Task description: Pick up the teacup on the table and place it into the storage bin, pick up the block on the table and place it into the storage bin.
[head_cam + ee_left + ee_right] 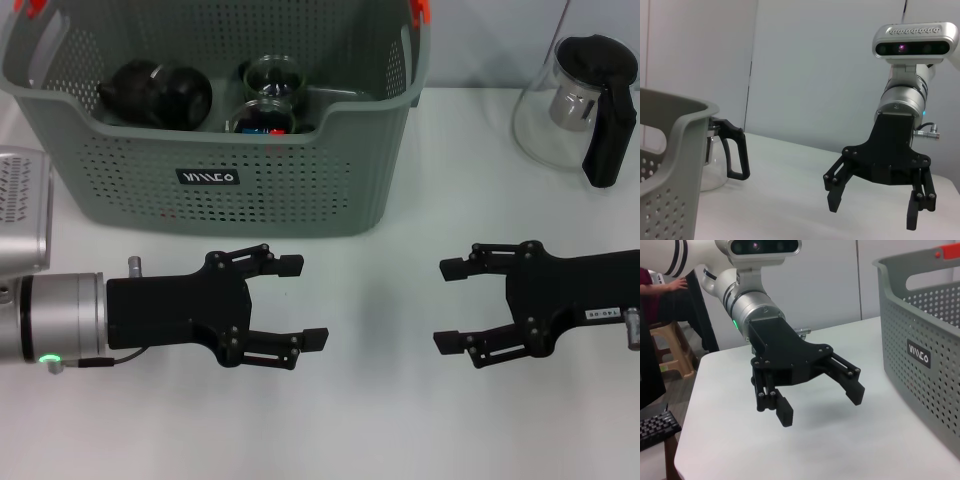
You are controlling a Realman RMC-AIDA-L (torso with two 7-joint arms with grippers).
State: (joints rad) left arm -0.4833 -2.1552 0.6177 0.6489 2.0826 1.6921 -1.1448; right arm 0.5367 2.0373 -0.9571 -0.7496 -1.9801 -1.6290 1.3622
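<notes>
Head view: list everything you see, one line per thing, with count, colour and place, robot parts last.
storage bin: one, grey-green with orange handle tabs, far left-centre of the table.
black teapot: one, black, inside the bin, left part.
glass cups: two, clear, inside the bin near the middle; the nearer one holds something blue and red.
glass pitcher: one, clear with black handle and lid, far right of the table.
table: one, white.
left gripper: one, black, open, above the table in front of the bin.
right gripper: one, black, open, facing the left one.

The storage bin (230, 170) carried a small black label (208, 178) with white lettering too stylised to read.
</notes>
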